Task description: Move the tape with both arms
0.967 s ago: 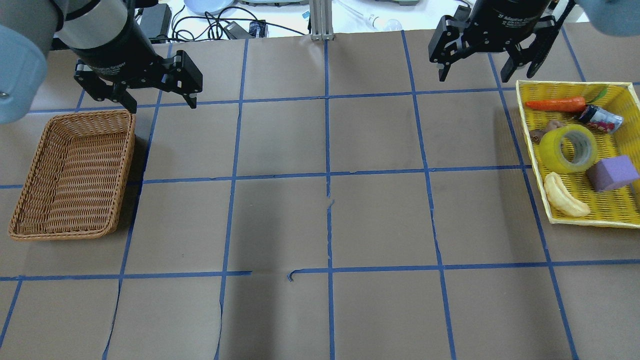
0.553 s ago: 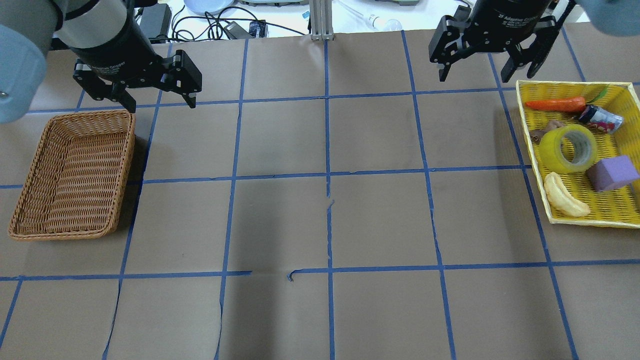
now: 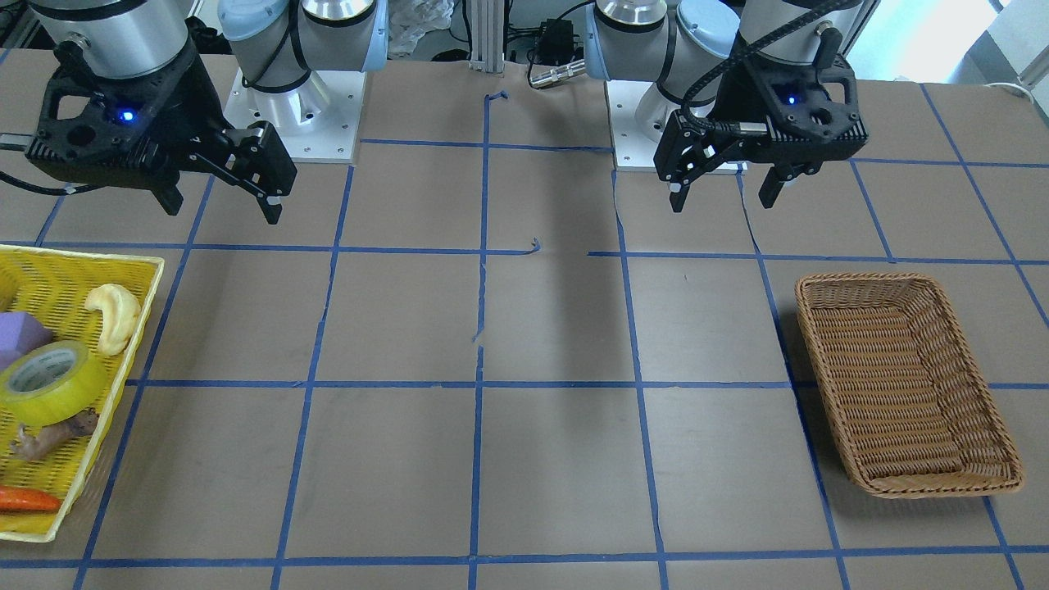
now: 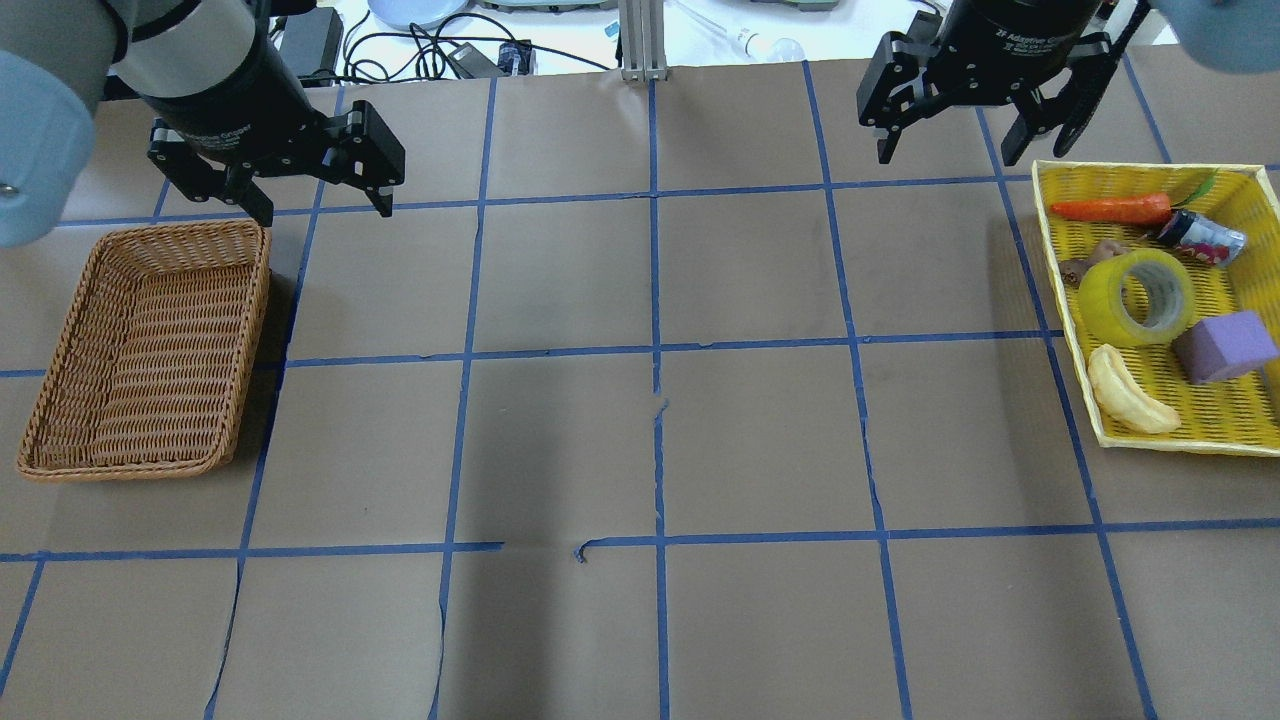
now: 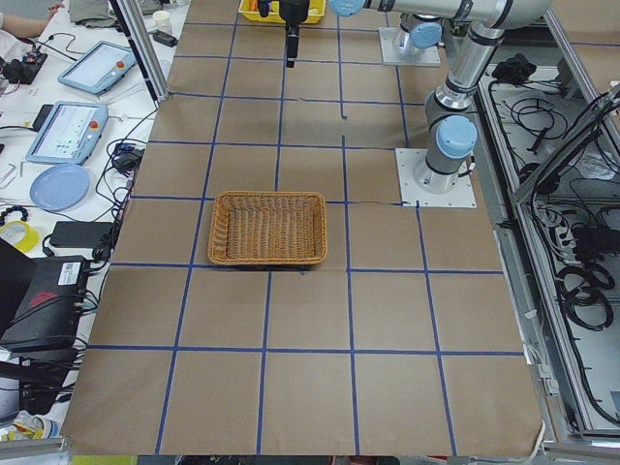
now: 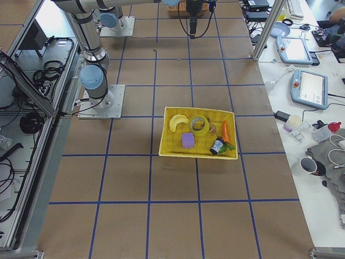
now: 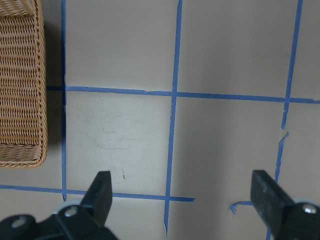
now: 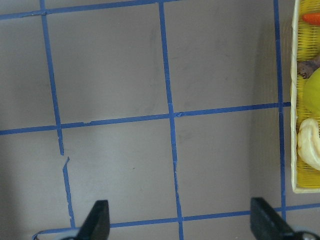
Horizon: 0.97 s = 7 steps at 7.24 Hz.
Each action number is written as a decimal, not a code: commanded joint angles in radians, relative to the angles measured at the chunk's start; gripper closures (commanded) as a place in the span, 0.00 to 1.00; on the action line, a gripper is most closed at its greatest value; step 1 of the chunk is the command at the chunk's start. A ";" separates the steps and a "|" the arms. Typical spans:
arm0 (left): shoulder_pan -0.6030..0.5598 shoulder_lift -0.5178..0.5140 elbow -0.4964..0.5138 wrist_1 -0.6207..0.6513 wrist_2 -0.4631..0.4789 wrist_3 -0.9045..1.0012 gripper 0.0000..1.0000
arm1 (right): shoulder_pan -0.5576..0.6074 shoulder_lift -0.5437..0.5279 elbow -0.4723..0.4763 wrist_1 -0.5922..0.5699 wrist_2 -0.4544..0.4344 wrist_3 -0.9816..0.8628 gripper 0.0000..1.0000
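The yellow tape roll (image 4: 1137, 297) lies tilted in the yellow tray (image 4: 1190, 447) at the table's right end. It also shows in the front view (image 3: 51, 381), the exterior right view (image 6: 199, 124) and at the right wrist view's edge (image 8: 312, 92). My right gripper (image 4: 955, 155) is open and empty, hovering above the table beside the tray's near-left corner (image 3: 223, 211). My left gripper (image 4: 325, 210) is open and empty, above the table by the near corner of the empty wicker basket (image 4: 150, 350). Both wrist views show the fingers (image 7: 100, 195) (image 8: 97, 222) spread wide.
The tray also holds an orange carrot (image 4: 1110, 208), a small can (image 4: 1200, 237), a purple block (image 4: 1225, 345), a pale banana-like toy (image 4: 1128, 390) and a brown piece (image 4: 1090, 260). Brown paper with a blue tape grid covers the table. Cables and devices lie beyond the far edge.
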 commanded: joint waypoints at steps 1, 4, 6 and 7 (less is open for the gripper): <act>-0.001 -0.001 0.000 0.000 -0.001 0.000 0.00 | -0.001 0.002 0.000 -0.001 0.000 0.000 0.00; 0.000 -0.003 -0.003 0.002 -0.003 0.000 0.00 | -0.002 0.002 0.000 -0.001 -0.002 -0.001 0.00; 0.000 -0.001 -0.003 0.000 0.002 0.000 0.00 | -0.005 0.002 -0.001 -0.001 -0.002 -0.009 0.00; 0.000 -0.001 -0.001 0.000 0.002 0.000 0.00 | -0.005 0.002 -0.001 0.000 -0.002 -0.009 0.00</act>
